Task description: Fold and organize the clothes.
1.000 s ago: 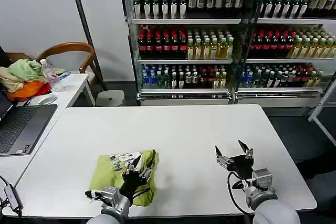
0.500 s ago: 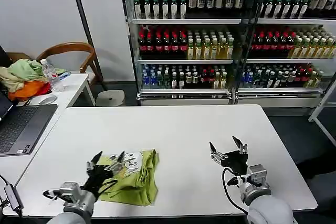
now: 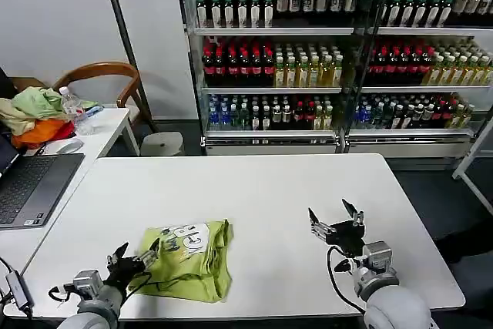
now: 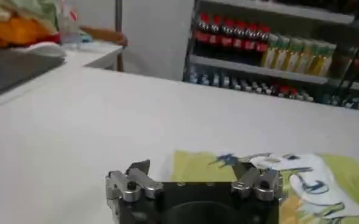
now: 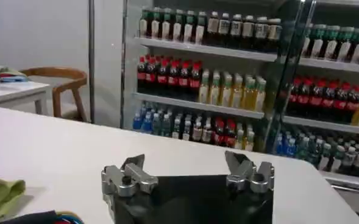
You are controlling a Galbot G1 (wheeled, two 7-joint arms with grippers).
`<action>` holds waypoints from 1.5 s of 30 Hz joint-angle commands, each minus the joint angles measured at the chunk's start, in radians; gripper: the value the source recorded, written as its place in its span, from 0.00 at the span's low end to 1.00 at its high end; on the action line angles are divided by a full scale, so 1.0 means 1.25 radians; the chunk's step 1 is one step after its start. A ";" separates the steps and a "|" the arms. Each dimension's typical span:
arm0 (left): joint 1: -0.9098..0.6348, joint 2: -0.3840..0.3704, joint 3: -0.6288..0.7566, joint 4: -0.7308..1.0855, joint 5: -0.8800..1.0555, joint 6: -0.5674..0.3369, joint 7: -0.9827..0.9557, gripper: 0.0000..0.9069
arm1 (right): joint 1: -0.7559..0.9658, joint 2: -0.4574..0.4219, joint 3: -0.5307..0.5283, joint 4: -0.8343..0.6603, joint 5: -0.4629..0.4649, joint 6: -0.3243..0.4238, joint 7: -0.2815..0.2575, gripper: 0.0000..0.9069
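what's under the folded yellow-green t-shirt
The T-shirt lies folded flat on the white table, graphic facing up. Bare tabletop shows all around it; whatever its layers cover cannot be seen. The open left gripper sits at its edge.

White table [image 3: 269,190] — glass-fronted drink coolers [image 3: 308,52] behind, wooden chair [image 3: 104,82] by the grey wall

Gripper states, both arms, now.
Left gripper: open, empty, at the T-shirt's left edge.
Right gripper: open, empty, over the table.
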 commanded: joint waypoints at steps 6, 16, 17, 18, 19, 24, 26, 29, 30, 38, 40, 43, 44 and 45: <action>0.008 -0.001 0.012 0.044 0.010 -0.003 -0.012 1.00 | 0.004 0.003 0.000 -0.004 0.000 0.001 0.000 1.00; 0.017 -0.016 0.051 0.037 0.028 -0.024 -0.010 0.06 | -0.001 0.006 0.005 0.001 -0.002 0.001 0.000 1.00; 0.018 -0.017 0.053 0.035 0.028 -0.025 -0.010 0.06 | -0.002 0.006 0.006 0.001 -0.002 0.001 0.000 1.00; 0.019 -0.017 0.055 0.034 0.030 -0.026 -0.010 0.06 | -0.002 0.006 0.006 0.000 -0.002 0.001 0.000 1.00; 0.019 -0.019 0.060 0.034 0.038 -0.028 -0.009 0.06 | -0.001 0.006 0.007 0.000 -0.002 0.001 0.000 1.00; 0.010 -0.022 0.068 0.042 0.048 -0.033 -0.009 0.06 | -0.001 0.008 0.005 -0.002 -0.004 0.001 0.000 1.00; 0.006 -0.022 0.068 0.042 0.048 -0.034 -0.008 0.06 | -0.002 0.008 0.006 -0.001 -0.004 0.001 0.000 1.00; -0.002 -0.019 0.066 0.042 0.053 -0.040 -0.002 0.04 | -0.002 0.010 0.006 -0.003 -0.005 0.001 0.001 1.00; -0.004 -0.018 0.063 0.040 0.054 -0.044 0.005 0.04 | -0.001 0.011 0.006 -0.004 -0.005 0.001 0.001 1.00; -0.017 -0.015 0.042 -0.008 0.050 -0.050 0.024 0.04 | 0.002 0.013 0.004 -0.005 -0.008 0.000 0.001 1.00; -0.020 -0.011 0.027 -0.026 0.036 -0.048 0.024 0.04 | 0.003 0.014 0.002 -0.006 -0.009 0.000 0.001 1.00; -0.024 -0.011 -0.006 -0.047 -0.003 -0.045 0.023 0.04 | 0.005 0.017 0.000 -0.008 -0.011 -0.001 0.001 1.00; -0.026 -0.020 -0.024 -0.054 -0.036 -0.048 0.021 0.04 | 0.005 0.019 -0.001 -0.009 -0.012 -0.001 0.001 1.00; -0.027 -0.029 -0.046 -0.060 -0.061 -0.048 0.018 0.04 | 0.005 0.020 -0.001 -0.009 -0.013 0.000 0.000 1.00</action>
